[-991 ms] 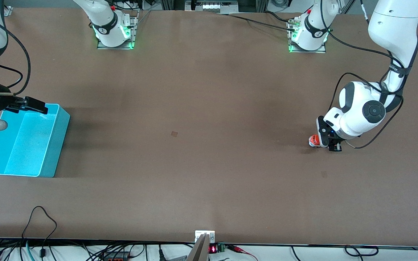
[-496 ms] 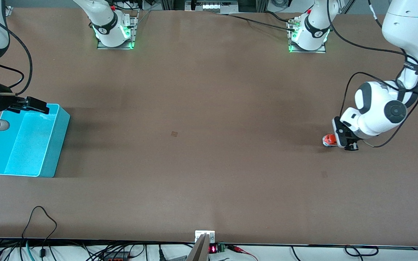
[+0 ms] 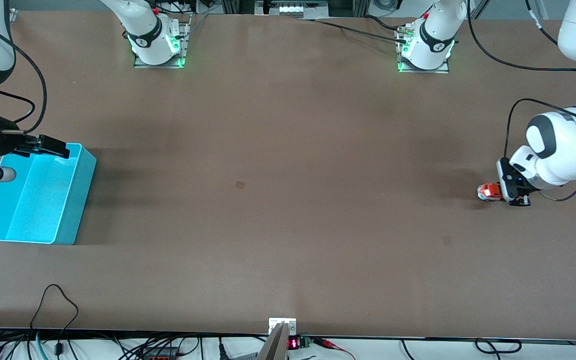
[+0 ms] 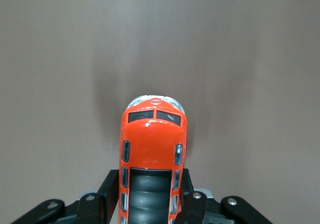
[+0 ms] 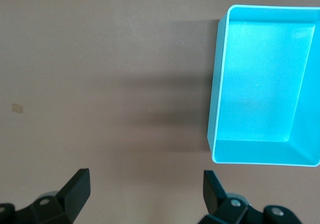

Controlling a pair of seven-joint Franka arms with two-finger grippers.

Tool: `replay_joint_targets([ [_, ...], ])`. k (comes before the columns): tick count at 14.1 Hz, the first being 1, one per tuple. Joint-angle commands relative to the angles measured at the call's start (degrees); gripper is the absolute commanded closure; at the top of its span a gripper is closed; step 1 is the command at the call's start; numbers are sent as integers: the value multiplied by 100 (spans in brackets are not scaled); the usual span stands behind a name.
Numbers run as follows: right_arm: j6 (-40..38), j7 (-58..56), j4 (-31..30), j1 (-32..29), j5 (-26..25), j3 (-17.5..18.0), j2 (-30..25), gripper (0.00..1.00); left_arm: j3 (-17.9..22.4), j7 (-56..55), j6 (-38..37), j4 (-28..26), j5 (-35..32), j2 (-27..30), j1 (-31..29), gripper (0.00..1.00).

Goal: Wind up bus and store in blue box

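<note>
Brown matte table (image 3: 288, 200) spanning the whole scene. At the right arm's end, rectangular cyan plastic blue box (image 3: 35, 197), upright and open-topped, resting on the table; right end effector (image 3: 50, 146) hanging over the box's wall nearest the bases, fingers (image 5: 75, 189) spread wide, grasping nothing, waiting. Toward the left arm's end, well apart from the box, left end effector (image 3: 510, 192) low at the table, clenched on the small orange toy bus (image 4: 152, 154), its silver-white nose sticking out clear of the fingers (image 4: 107, 191).
</note>
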State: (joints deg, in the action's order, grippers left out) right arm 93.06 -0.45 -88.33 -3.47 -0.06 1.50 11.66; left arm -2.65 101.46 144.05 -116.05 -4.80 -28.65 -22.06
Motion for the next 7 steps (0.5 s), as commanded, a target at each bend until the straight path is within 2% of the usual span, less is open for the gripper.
replay_joint_targets([
  [1,-78,-52,79,5,33,9,46,0,-16,461,27,397,-108,-860,-325,86],
  [3,-78,-52,79,5,33,9,47,0,-16,524,27,495,-100,-914,-334,85],
  [4,-78,-52,71,5,33,9,73,0,-16,524,18,486,-108,-906,-352,81],
  [5,-78,-61,79,-4,33,9,73,0,-25,524,18,486,-108,-906,-369,65],
  [6,-78,-61,79,-4,33,9,90,0,-25,515,-8,486,-100,-888,-378,24],
  [7,-78,-61,79,5,33,9,82,0,-34,507,-43,495,-91,-853,-387,0],
])
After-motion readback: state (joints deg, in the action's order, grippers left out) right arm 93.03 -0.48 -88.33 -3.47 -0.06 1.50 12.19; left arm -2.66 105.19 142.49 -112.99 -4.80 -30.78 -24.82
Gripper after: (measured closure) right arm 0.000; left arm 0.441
